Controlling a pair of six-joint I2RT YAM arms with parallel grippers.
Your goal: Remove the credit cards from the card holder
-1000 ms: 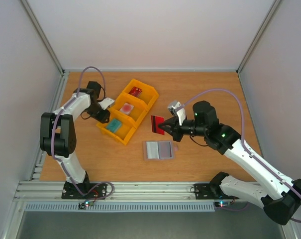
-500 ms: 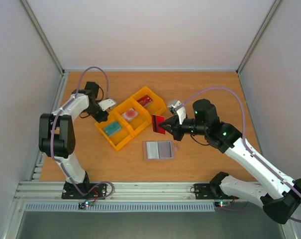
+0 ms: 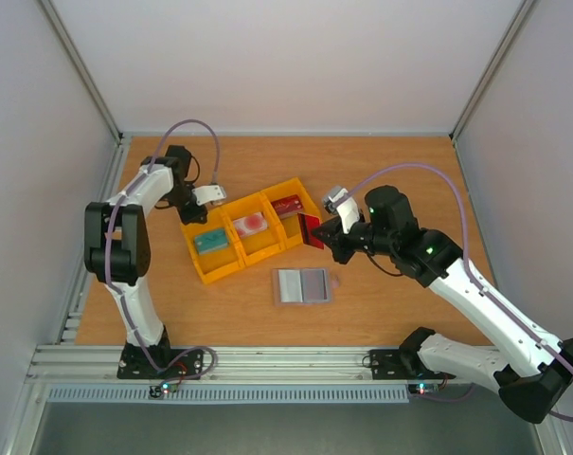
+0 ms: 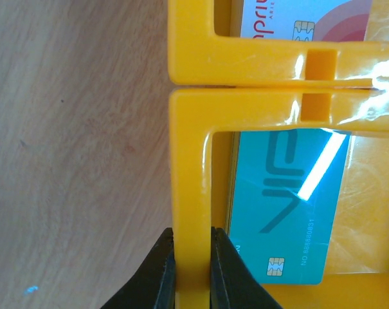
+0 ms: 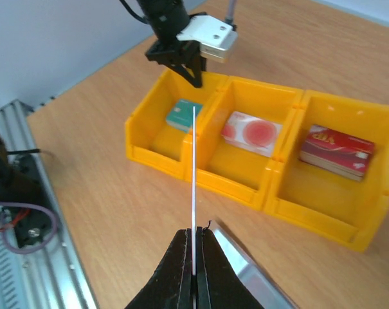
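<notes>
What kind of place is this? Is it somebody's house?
Probably not. It looks like a robot test booth: a left arm and right arm bolted to a metal rail, a wooden table, plain white walls.

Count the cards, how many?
More than 4: stacks of teal cards, whitish-pink red-blotched cards and red cards, one stack per yellow plastic tray compartment; dark red card in right gripper. Others may hide.

A yellow plastic tray with three compartments in one row lies slanted on the wooden table, left of the middle. From close, a seam shows in its wall between two compartments. White walls stand around the table, and an aluminium rail runs along the near edge.
</notes>
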